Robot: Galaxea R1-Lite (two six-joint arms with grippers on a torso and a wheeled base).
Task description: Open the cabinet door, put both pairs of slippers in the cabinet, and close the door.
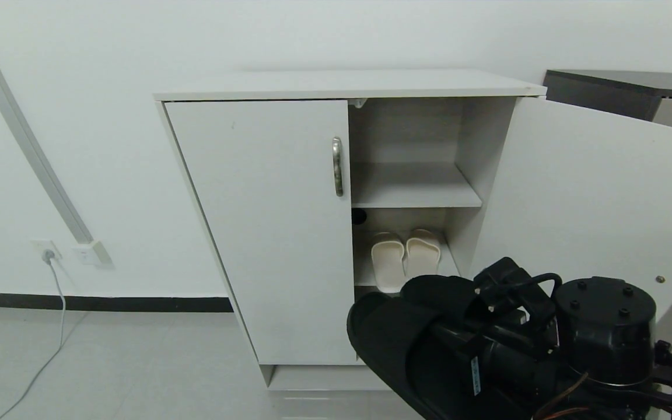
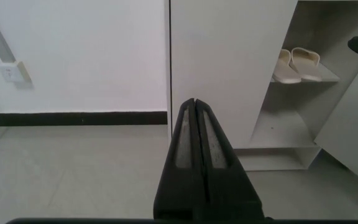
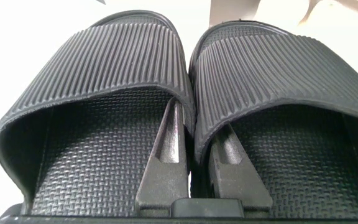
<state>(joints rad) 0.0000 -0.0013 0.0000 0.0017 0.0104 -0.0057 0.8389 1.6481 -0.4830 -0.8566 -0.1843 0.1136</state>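
We held the black slippers (image 1: pixel 397 344) as one pair: the right jaws sat one inside each shoe, pinching the touching side walls together, so both could travel at once. They hung before the open cabinet (image 1: pixel 347 84), near the white slippers (image 1: pixel 405 256) shelved inside. The left jaws were pressed together, empty.

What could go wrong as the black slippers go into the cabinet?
The right gripper pinches the black slippers only by their adjoining inner edges, so one might slip free. The white slippers occupy one shelf; aiming there could knock them. The pair may catch the closed left door.
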